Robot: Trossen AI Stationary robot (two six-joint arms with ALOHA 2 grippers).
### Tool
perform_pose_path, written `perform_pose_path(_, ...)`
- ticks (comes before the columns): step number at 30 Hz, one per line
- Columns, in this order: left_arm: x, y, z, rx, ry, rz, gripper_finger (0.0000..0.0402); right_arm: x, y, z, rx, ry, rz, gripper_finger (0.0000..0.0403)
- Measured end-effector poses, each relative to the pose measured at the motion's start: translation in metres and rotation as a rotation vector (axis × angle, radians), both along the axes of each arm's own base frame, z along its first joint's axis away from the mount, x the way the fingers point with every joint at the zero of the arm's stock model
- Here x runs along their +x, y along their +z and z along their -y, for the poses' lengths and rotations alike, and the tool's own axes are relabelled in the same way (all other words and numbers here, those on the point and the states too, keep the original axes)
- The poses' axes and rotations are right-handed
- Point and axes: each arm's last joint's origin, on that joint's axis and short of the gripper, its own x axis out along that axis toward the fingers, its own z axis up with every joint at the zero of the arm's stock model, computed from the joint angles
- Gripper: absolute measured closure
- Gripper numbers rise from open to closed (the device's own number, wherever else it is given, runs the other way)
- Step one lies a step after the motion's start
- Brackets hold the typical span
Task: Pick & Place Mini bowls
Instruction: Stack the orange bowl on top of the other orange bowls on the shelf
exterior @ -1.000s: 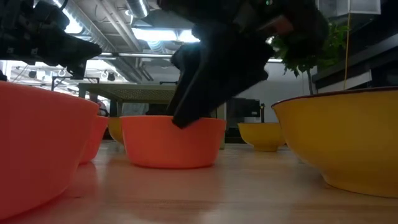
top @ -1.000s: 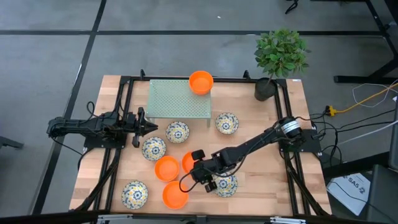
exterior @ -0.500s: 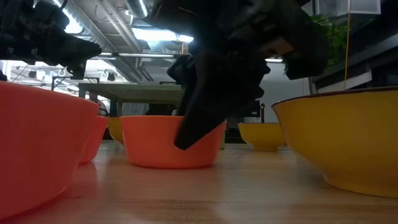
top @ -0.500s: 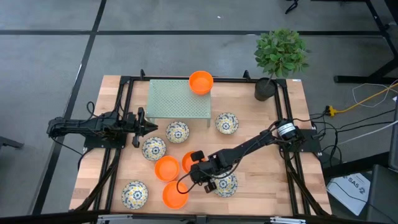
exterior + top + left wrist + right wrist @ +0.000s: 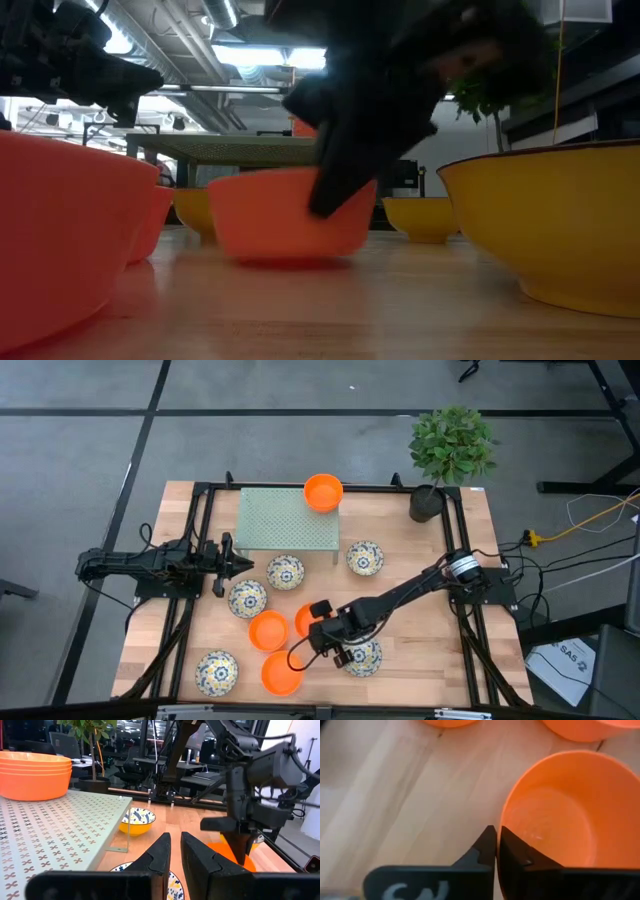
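Three plain orange mini bowls lie near the table's middle: one (image 5: 268, 631), one (image 5: 281, 674) near the front, and a third (image 5: 303, 620) under my right gripper (image 5: 318, 614), which is shut on it. White floral mini bowls (image 5: 285, 572) (image 5: 247, 598) (image 5: 364, 557) rest on their bases around them. A stack of orange bowls (image 5: 322, 491) stands on a raised green perforated platform (image 5: 285, 520). My left gripper (image 5: 240, 566) waits at the table's left, with a narrow gap between its fingers (image 5: 173, 842) and nothing in it. My right gripper pinches the orange bowl's rim (image 5: 501, 822), one finger (image 5: 512, 851) inside the bowl and one (image 5: 487, 845) outside its wall. The fingers come slanting down from above on the table's right side. The bowl (image 5: 290, 215) sits tilted, its held side raised, its base low over the wood.
Two more floral bowls (image 5: 217, 670) (image 5: 362, 657) sit near the front edge, the second right beside my right arm. A potted plant (image 5: 425, 503) stands at the far right corner. Black frame rails (image 5: 195, 550) run along the table's sides.
My right gripper has gone down onto the orange bowl's rim and taken hold of it. The bowl, which stood level on the table, has risen a little and tipped, its held side higher. My left arm has kept still.
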Motion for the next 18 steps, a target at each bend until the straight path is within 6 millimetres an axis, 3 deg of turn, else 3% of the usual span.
perform_pose_path(10,0.000,0.000,0.000,0.000,0.000,0.000,0.0363,-0.021,0.053,0.008,0.061,0.016,0.038,0.0394)
perform_pose_path(18,0.000,0.000,0.000,0.000,0.000,-0.001,0.0363,-0.045,0.112,0.019,0.131,-0.003,0.168,0.0394)
